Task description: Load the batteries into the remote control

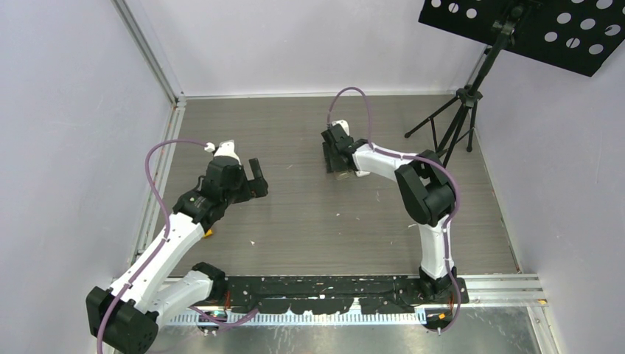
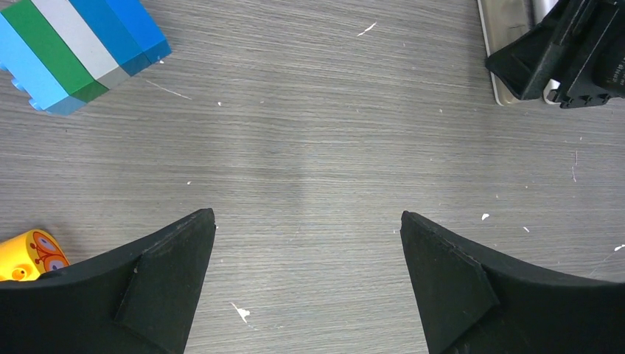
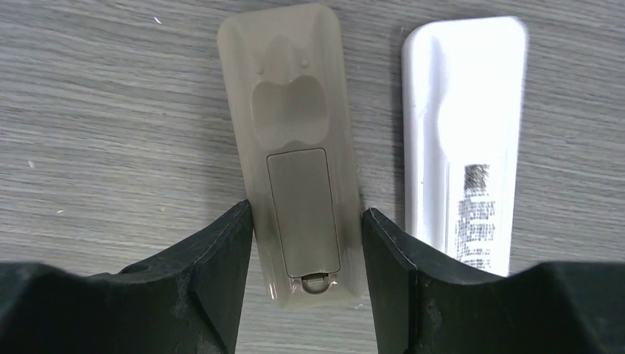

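Since no batteries are in view, treat loading as not begun. The remote control [image 3: 464,96] lies back-up just beside the grey-tan bar [image 3: 284,96]. The right pincer [image 3: 308,214] straddles that bar and grips it. The left pincer [image 2: 308,221], apart from the bar, gapes empty.

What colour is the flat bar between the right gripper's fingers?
The flat bar is translucent grey-tan; it shows best in the right wrist view.
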Available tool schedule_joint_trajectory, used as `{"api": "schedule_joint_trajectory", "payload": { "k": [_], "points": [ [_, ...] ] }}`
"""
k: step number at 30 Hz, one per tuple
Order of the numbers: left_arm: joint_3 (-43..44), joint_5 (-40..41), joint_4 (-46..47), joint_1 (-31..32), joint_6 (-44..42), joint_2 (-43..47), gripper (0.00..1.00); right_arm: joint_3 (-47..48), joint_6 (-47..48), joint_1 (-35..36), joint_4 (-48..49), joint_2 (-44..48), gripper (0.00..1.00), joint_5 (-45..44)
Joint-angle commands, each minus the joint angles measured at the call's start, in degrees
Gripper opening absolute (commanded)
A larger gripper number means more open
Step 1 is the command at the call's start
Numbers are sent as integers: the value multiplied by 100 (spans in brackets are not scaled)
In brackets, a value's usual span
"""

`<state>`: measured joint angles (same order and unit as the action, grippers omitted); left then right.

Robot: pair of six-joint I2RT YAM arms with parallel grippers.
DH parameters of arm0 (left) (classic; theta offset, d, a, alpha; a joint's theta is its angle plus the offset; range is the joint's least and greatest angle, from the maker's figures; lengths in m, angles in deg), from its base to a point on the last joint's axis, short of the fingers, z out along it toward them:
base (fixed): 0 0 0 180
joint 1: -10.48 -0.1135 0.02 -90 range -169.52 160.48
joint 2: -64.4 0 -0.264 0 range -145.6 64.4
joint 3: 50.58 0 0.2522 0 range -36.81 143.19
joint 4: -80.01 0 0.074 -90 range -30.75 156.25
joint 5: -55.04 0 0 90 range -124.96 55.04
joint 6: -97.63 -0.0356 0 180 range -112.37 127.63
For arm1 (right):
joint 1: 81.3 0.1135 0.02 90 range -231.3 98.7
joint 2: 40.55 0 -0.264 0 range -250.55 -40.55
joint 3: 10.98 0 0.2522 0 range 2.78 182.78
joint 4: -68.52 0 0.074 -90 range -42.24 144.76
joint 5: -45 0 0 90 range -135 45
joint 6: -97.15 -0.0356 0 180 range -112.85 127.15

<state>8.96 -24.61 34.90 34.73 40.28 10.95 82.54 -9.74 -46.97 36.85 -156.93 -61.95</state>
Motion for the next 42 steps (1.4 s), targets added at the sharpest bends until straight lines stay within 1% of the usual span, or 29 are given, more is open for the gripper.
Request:
{"api": "schedule_joint_trajectory", "payload": {
  "k": [1, 4, 5, 8, 11, 15, 17, 19, 22, 26, 28, 31, 36, 38, 40, 42],
  "points": [
    [299, -102, -108, -17, 10, 41, 100, 304, -402, 116, 187, -203, 43, -67],
    [309, -103, -167, -17, 12, 33, 100, 330, -527, 115, 171, -236, 48, -61],
    [309, -103, -177, -17, 28, 27, 100, 336, -561, 116, 143, -236, 52, -87],
    [362, -112, -235, -17, 72, -19, 100, 356, -647, 115, -12, -127, 68, -224],
    [472, -91, -376, -17, 93, -74, 100, 223, -614, 116, 6, 228, 78, -223],
    [624, -63, -550, -17, 90, -46, 100, 18, -525, 117, 31, 896, 83, -3],
    [700, -68, -630, -17, 47, 19, 100, -155, -518, 117, 24, 1408, 86, 43],
    [770, -69, -722, -17, -13, 118, 100, -400, -538, 113, -1, 1920, 87, 23],
    [887, -51, -882, -17, -109, 350, 100, -823, -592, 111, -202, 2819, 87, -244],
    [994, -37, -1041, -17, -272, 796, 100, -1378, -662, 118, -744, 4242, 88, -890],
    [1138, 115, -1192, -17, -461, 1002, 100, -1499, -693, 118, -1206, 4987, 88, -1277],
    [1708, 427, -1728, -17, -625, 1195, 100, -1324, -698, 114, -2092, 6009, 89, -1515],
    [2416, 499, -2354, -17, -774, 1523, 100, -780, -613, 118, -3205, 7508, 90, -1763],
    [2530, 533, -2513, -17, -768, 1723, 100, -697, -435, 118, -3362, 8054, 91, -2051],
    [2620, 558, -2657, -17, -803, 1988, 100, -704, -130, 118, -3322, 8537, 92, -2361],
    [2744, 640, -2855, -17, -860, 2221, 100, -602, 93, 118, -3377, 8895, 92, -2568]
  ]
}}
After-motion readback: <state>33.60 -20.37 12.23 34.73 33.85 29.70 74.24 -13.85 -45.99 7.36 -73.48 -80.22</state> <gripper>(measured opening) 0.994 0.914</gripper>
